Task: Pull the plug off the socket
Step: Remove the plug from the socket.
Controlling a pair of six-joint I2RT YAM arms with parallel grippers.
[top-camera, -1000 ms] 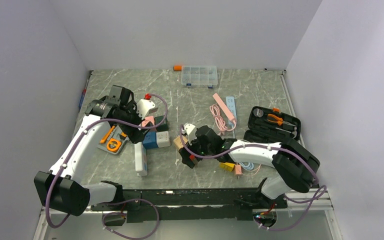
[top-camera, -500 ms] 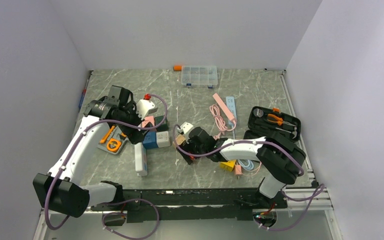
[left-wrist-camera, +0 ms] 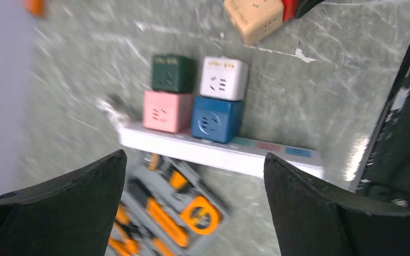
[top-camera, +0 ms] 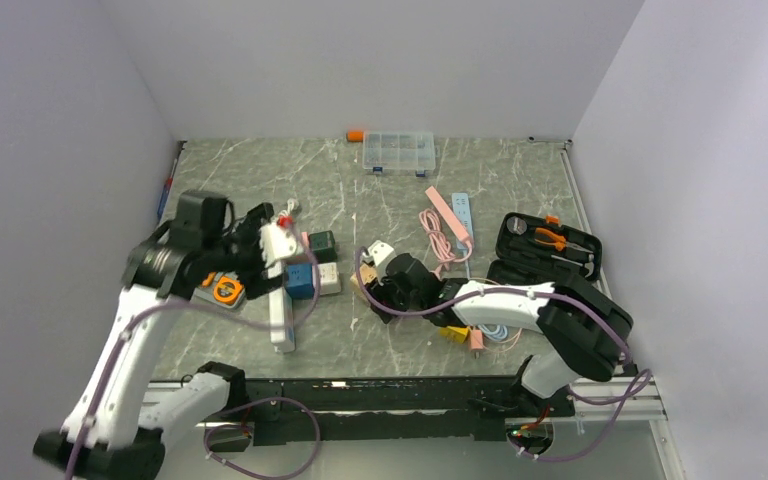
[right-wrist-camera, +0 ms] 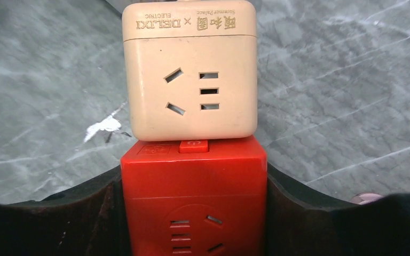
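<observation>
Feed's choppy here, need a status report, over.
Left gripper open over socket. Right gripper shut on red cube, beige cube butted against it. Pink cube, blue cube on socket; tool set alongside.

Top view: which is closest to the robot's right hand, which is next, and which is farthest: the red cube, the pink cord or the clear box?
1. The red cube: between the right hand's fingers.
2. The pink cord: a little beyond, on its right.
3. The clear box: way back at the table's far edge.
</observation>
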